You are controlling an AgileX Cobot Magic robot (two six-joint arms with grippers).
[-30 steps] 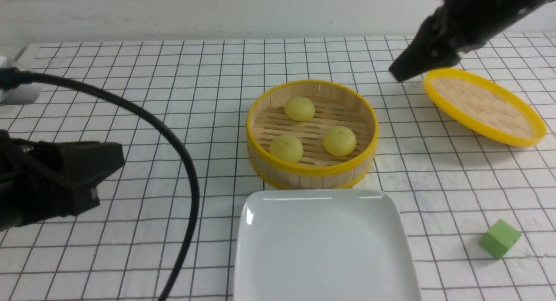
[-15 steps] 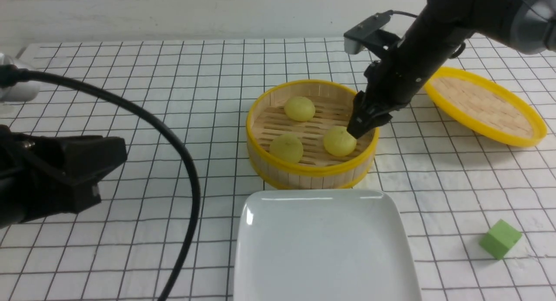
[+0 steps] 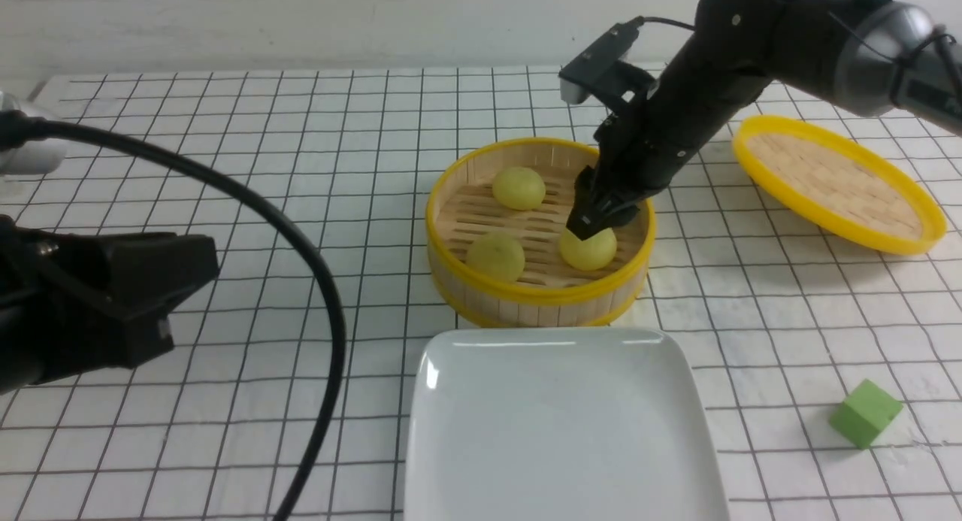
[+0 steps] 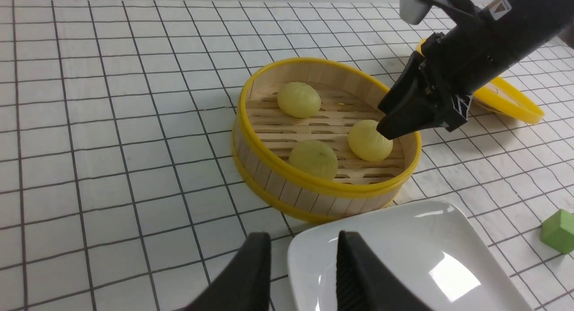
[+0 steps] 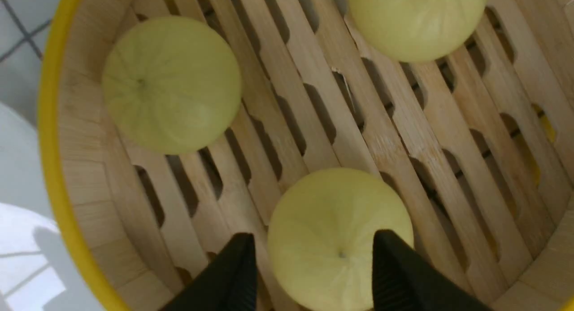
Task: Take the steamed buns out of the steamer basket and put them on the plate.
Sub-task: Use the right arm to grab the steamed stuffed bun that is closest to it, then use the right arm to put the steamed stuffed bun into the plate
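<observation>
Front view: looks forward and down over the basket [image 3: 537,294] and plate [image 3: 564,423]. Left wrist: same pair, slantwise. Right wrist: nearest, looking down into the basket, sharing its buns [image 5: 341,239].

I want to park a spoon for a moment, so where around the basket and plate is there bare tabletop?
Bare tabletop shows left of the basket and plate, and between the plate and the green cube. It is crowded at the basket's right side, under the right pincer, and tight where basket meets plate.
</observation>
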